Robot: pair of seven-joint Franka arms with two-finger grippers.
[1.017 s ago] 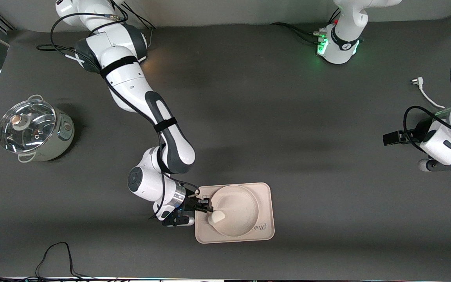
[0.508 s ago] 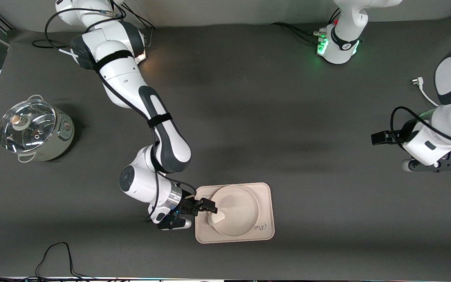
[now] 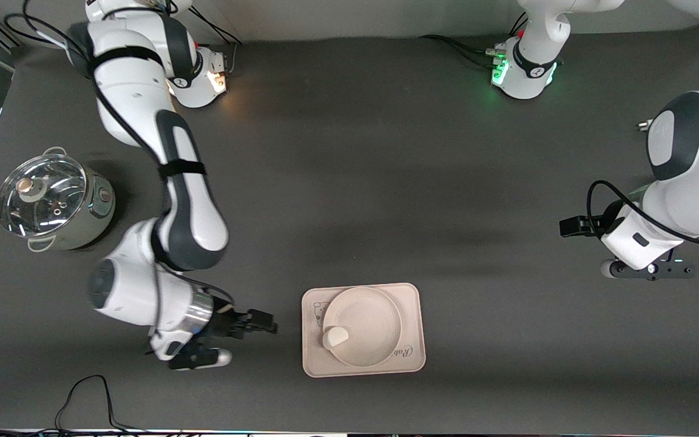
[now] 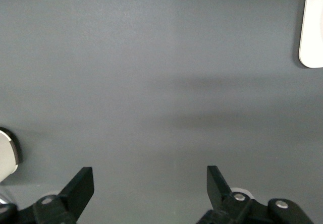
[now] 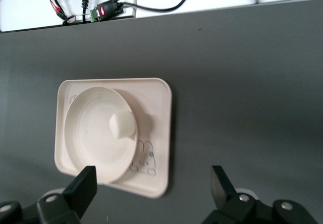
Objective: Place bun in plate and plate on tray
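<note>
The white bun (image 3: 335,335) lies in the round plate (image 3: 377,318), close to the rim on the side toward the right arm's end. The plate sits on the printed tray (image 3: 411,303). My right gripper (image 3: 263,321) is open and empty, high over bare table beside the tray, toward the right arm's end. Its wrist view shows its own gripper (image 5: 151,186) with the bun (image 5: 123,124), the plate (image 5: 83,130) and the tray (image 5: 157,108) ahead. My left gripper (image 3: 571,226) is open and empty over bare table near the left arm's end; it also shows in its wrist view (image 4: 150,183).
A steel pot with a glass lid (image 3: 52,200) stands at the right arm's end. A black cable (image 3: 82,394) loops at the table edge nearest the camera. A white plug and cord (image 3: 653,133) lie at the left arm's end. A pale rounded corner (image 4: 312,32) shows in the left wrist view.
My right gripper has let go of the bun and drawn back off the tray toward the right arm's end. The bun stays in the plate. My left arm has shifted toward the table's middle.
</note>
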